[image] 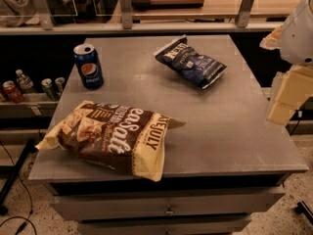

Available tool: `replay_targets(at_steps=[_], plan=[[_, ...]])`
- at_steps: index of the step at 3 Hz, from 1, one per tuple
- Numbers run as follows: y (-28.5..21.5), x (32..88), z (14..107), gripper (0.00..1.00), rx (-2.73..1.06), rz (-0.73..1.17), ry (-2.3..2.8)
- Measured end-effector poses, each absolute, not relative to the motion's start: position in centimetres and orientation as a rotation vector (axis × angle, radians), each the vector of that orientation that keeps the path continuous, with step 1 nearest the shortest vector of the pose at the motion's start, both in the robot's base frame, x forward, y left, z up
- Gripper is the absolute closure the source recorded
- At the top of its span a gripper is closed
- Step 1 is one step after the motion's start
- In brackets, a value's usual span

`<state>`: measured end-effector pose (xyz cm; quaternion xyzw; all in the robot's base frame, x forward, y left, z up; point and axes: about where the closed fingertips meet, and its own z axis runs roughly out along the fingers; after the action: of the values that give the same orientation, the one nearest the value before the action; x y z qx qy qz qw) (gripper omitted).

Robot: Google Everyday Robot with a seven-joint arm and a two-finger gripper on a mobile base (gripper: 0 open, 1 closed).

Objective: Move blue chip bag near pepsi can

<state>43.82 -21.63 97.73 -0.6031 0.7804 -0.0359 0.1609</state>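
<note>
The blue chip bag [191,61] lies flat on the grey table [234,131], toward the back and right of middle. The pepsi can [88,66] stands upright near the table's back left edge, well to the left of the bag. My gripper [286,99] shows as cream-coloured blocks at the right edge of the view, beyond the table's right side. It is apart from the bag and holds nothing that I can see. The white arm housing [299,31] is above it.
A large brown-and-cream Sea Salt chip bag [115,136] lies on the front left of the table. Small cans [49,88] and a bottle [23,81] stand on a lower shelf to the left. A rail with posts [125,6] runs behind the table.
</note>
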Motion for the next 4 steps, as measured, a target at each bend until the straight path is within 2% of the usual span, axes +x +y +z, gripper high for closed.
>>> replay_targets(at_steps=[2, 4], plan=[[-21.6, 44.5, 98.0, 0.00, -1.687, -0.123, 2.231], [-21.7, 52.4, 97.1, 0.00, -1.430, -0.137, 2.289]])
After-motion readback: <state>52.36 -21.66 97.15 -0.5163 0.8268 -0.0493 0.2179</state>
